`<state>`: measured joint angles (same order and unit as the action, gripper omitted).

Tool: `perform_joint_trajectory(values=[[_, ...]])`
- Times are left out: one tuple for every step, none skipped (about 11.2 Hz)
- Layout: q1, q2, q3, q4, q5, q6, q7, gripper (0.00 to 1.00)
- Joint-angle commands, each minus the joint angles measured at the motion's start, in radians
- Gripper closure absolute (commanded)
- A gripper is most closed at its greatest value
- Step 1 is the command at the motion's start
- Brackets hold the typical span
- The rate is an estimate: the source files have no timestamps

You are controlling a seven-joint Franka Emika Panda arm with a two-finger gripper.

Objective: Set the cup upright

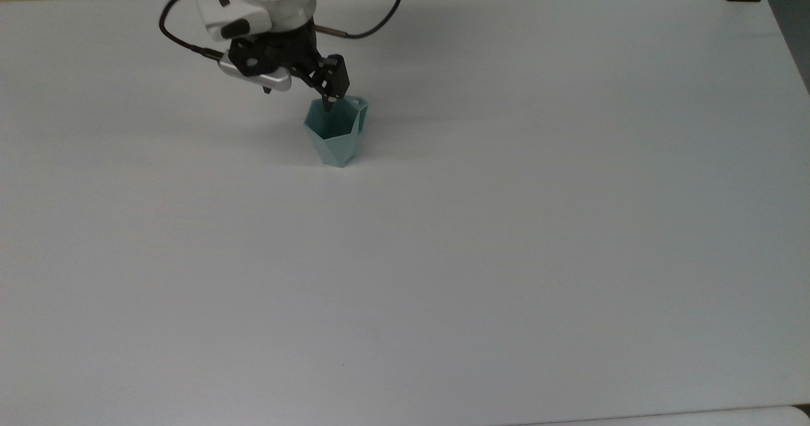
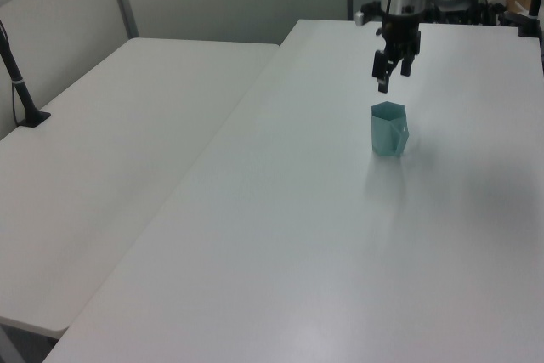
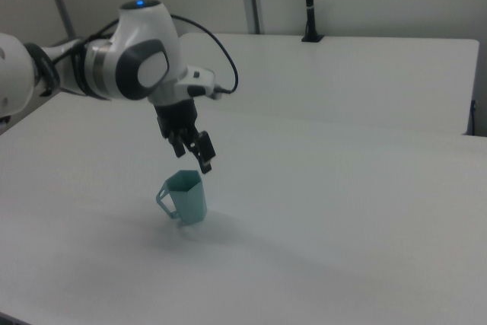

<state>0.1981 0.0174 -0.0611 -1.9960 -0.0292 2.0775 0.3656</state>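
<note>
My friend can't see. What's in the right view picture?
A small teal cup stands upright on a white table, handle toward the right view's left. The robot's gripper hangs just above it, jaws open, holding nothing.

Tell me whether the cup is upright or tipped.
Upright: the cup stands on its narrow base, open rim up, on the table.

Cup [image 1: 335, 136]: pale teal-green, plain, darker inside. Gripper [image 1: 324, 90]: black, on a white arm [image 3: 125, 62] with grey joint sections. Table [image 1: 506, 223]: plain white. Cable [image 1: 386, 18]: black.
</note>
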Motion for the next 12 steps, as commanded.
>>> perform_joint_trajectory(values=[[0.001,-0.048,-0.003,0.165,0.038,-0.131,-0.031,0.0],[0.007,-0.069,-0.003,0.177,0.022,-0.176,-0.08,0.0],[-0.002,-0.083,-0.005,0.175,0.023,-0.192,-0.187,0.0],[-0.011,-0.097,-0.014,0.178,0.026,-0.2,-0.253,0.0],[-0.028,-0.105,-0.022,0.184,0.026,-0.23,-0.278,0.0],[-0.042,-0.111,-0.022,0.209,0.025,-0.272,-0.293,0.0],[-0.064,-0.111,-0.023,0.23,0.025,-0.305,-0.348,0.0],[-0.071,-0.111,-0.025,0.24,0.028,-0.342,-0.396,0.0],[-0.072,-0.111,-0.026,0.25,0.029,-0.359,-0.401,0.0],[-0.072,-0.112,-0.026,0.25,0.032,-0.37,-0.401,0.0],[-0.071,-0.112,-0.026,0.252,0.034,-0.396,-0.399,0.0],[-0.071,-0.116,-0.026,0.252,0.034,-0.411,-0.402,0.0]])
